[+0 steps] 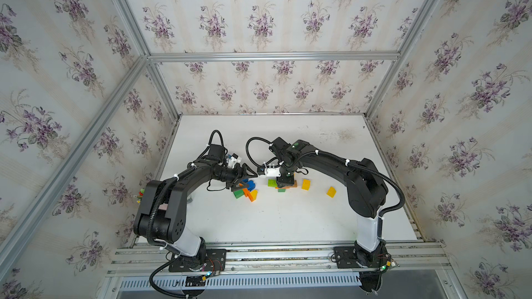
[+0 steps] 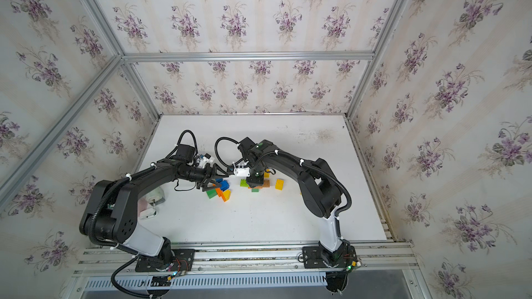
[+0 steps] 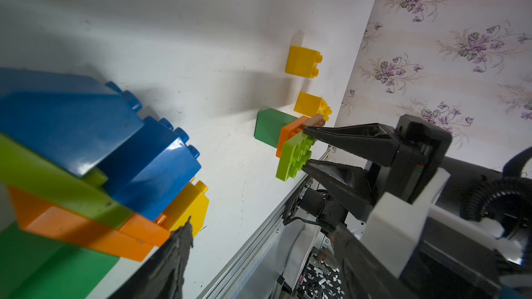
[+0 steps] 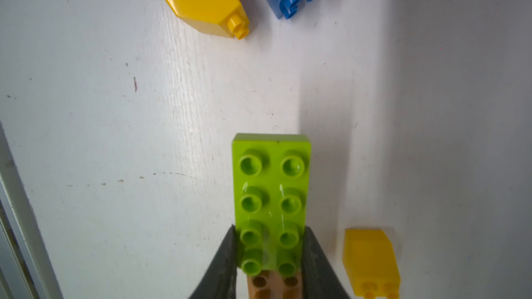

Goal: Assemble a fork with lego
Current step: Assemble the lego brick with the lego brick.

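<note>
Over the table [image 1: 288, 220], right tool [image 4: 270, 234] clamps the lime brick [image 4: 270, 174]; left tool [image 1: 247, 180] gapes.

Both arms rise from their bases, bend at the elbow and reach inward toward each other. The left arm [image 1: 198, 172] stretches almost level, and the left hand [image 1: 247, 181] lies on its side, jaws spread wide with nothing between them. The right arm [image 1: 325, 162] arches over with its wrist turned down; the right hand [image 4: 270, 243] points straight down, fingers [image 4: 227, 251] pinched on the long sides of a lime-green lego plate [image 4: 270, 182].
</note>
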